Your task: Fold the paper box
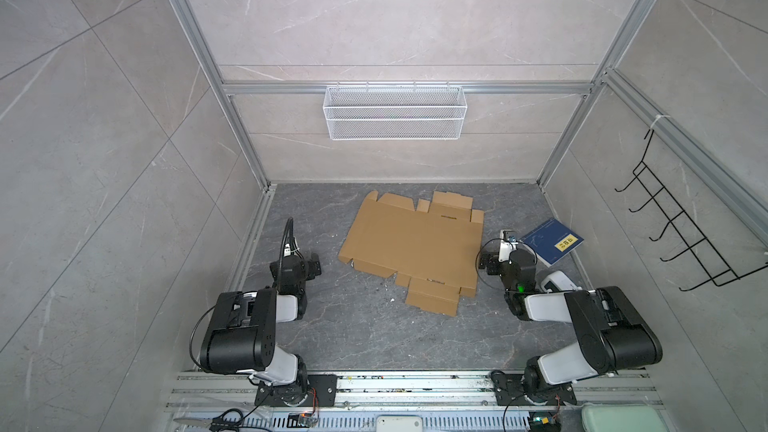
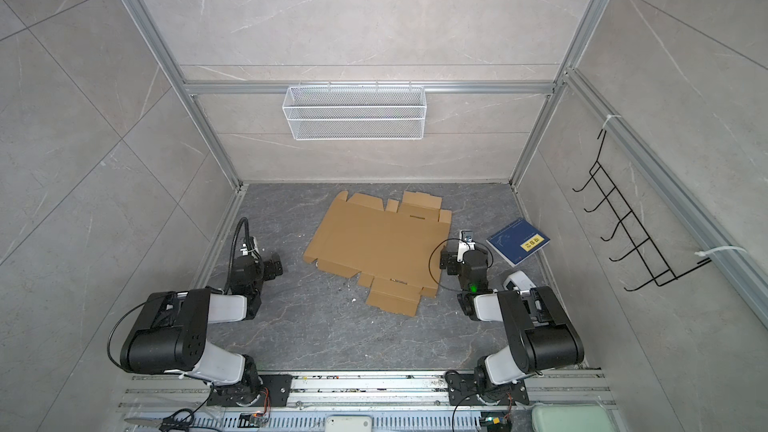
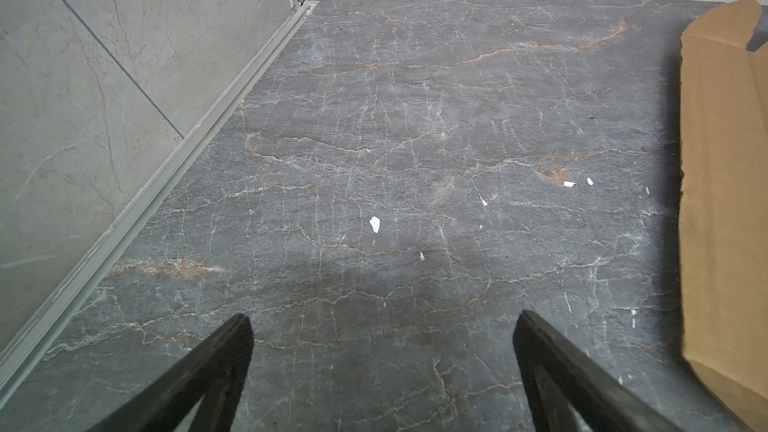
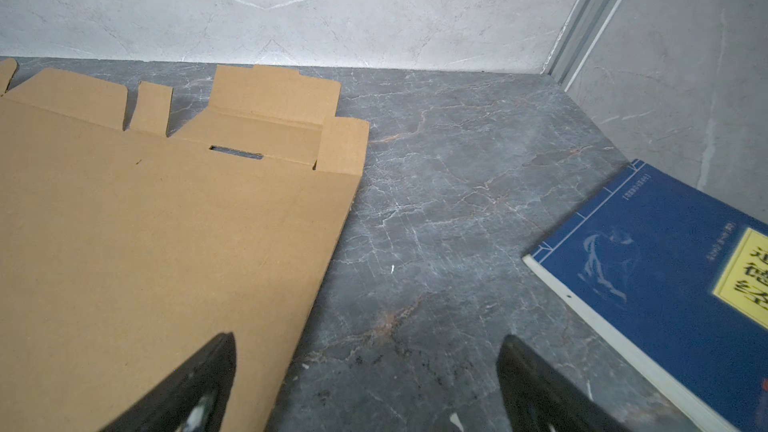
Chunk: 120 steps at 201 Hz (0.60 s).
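Nothing folded: the paper box (image 1: 411, 243) lay flat at frame centre. The left gripper (image 3: 383, 320) and right gripper (image 4: 366, 339) gaped wide, empty. Next, I reckoned, an edge flap needed lifting along its crease.

The left wrist view is cutting off most of the paper box (image 3: 727, 201); the right wrist view is cropping the book (image 4: 648, 268), its yellow label (image 4: 744, 272) partly cut off. In both top views the right arm (image 1: 517, 268) is covering some box edge.
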Available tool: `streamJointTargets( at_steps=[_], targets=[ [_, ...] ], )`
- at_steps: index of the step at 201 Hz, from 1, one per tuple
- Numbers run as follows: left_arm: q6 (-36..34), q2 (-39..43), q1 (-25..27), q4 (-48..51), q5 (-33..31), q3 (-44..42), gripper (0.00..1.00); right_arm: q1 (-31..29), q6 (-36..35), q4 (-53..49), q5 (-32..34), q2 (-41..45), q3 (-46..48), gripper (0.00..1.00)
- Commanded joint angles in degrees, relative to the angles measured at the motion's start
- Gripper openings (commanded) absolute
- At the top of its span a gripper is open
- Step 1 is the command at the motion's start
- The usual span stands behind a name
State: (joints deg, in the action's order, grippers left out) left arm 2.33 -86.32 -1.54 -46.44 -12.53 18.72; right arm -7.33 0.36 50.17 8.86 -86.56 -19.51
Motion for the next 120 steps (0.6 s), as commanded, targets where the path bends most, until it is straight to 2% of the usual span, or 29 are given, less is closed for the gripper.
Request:
streamJointTargets(
  at_steps=[1,18,32,47,66,81,96,102,112,120],
  targets=[
    [-2.0,4.6,2.9,2.1,-4.0,2.5,1.0,-0.3,-0.5,-6.5,1.7,4.5,-3.0,1.0],
    [-1.7,7.9,5.0,8.8,-9.5,4.9,1.0,-0.4,1.2,-24.2,2.9,10.5,-9.4,1.0],
    [1.4,12.0,6.8,17.8,-13.4,7.0,1.0,-0.6,4.7,-30.0,3.2,13.1,-11.9,1.0],
    [5.0,16.3,8.7,22.8,-17.4,7.7,1.0,-1.5,8.6,-35.0,5.4,17.1,-12.9,1.0],
    [8.3,22.4,10.6,30.2,-18.2,9.9,1.0,-3.4,13.1,-46.9,9.0,22.8,-16.9,1.0],
    [11.1,26.1,10.9,36.2,-16.4,12.5,1.0,-4.1,16.6,-56.0,8.9,25.7,-20.9,1.0],
    [16.1,27.8,10.7,42.5,-15.4,16.2,1.0,-4.0,26.1,-61.9,8.8,25.5,-23.5,1.0],
    [18.6,28.1,10.7,45.5,-14.8,17.9,1.0,-3.6,27.1,-63.7,6.2,24.4,-24.6,1.0],
    [23.2,28.2,10.7,48.4,-11.7,20.3,1.0,-2.0,25.8,-64.0,-3.9,22.2,-26.1,1.0],
    [25.0,28.2,10.6,48.9,-9.4,21.3,1.0,-1.3,26.5,-63.9,-9.1,20.9,-26.7,0.97]
  ],
)
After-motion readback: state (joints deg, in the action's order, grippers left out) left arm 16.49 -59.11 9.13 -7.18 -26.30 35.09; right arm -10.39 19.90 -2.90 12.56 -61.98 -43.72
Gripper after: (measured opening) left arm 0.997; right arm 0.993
